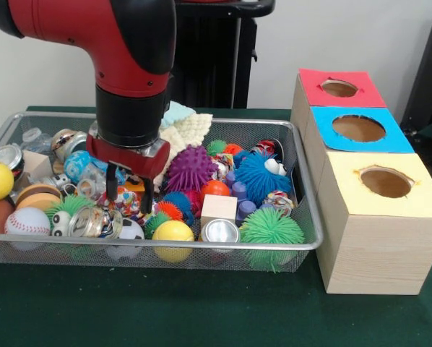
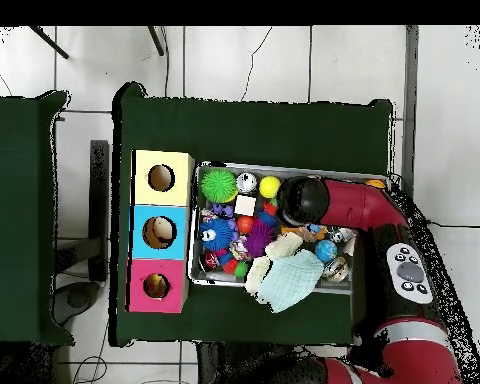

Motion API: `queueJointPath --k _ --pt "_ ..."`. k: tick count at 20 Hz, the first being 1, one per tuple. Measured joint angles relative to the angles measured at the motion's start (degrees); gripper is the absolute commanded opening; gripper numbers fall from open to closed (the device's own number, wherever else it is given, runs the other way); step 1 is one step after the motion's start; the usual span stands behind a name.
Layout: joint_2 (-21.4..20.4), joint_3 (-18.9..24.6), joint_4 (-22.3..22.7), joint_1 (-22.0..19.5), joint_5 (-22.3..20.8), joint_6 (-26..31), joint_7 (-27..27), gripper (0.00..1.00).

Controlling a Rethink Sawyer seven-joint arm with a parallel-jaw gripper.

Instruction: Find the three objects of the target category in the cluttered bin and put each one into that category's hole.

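Front view first: the hand (image 1: 128, 194) is hanging low over the left half of the mesh bin (image 1: 303, 217), its two dark fingers (image 1: 111, 189) spread apart with nothing between them, tips poking down into the clutter just above a clear shiny jar-looking thing (image 1: 92, 222). The task doesn't say which category is the target, so I'm guessing here. Right of the hand, the purple spiky ball (image 1: 191, 168) and the blue spiky ball (image 1: 258, 176) are sitting mid-bin, and the green spiky ball (image 1: 271, 228) is resting against the bin's front right corner. Those probably squish a lot and weigh next to nothing, so pinching across the middle of the body beats grabbing at the spikes. The metal can (image 1: 221, 231) by the bin's front wall looks stiff and slippery; I'd take it across its sides. The box with three holes (image 1: 375, 217) is standing just right of the bin on the green worktop (image 1: 201, 311).

Overhead view: the arm (image 2: 359, 205) is covering the hand, so no read on the fingers from here. The green spiky ball (image 2: 219, 184) is sitting in the bin corner nearest the yellow hole (image 2: 161, 178).
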Motion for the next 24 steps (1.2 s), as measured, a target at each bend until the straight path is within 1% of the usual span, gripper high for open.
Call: queueJointPath --k 11,18,24 --pt "-0.4 -0.5 0.0 -2.0 0.0 0.0 0.0 1.0" --pt "-0.2 -1.6 -0.1 -1.7 0.0 0.0 0.0 1.0" --pt "1.6 -3.2 -1.9 -0.1 0.0 0.3 0.0 1.0"
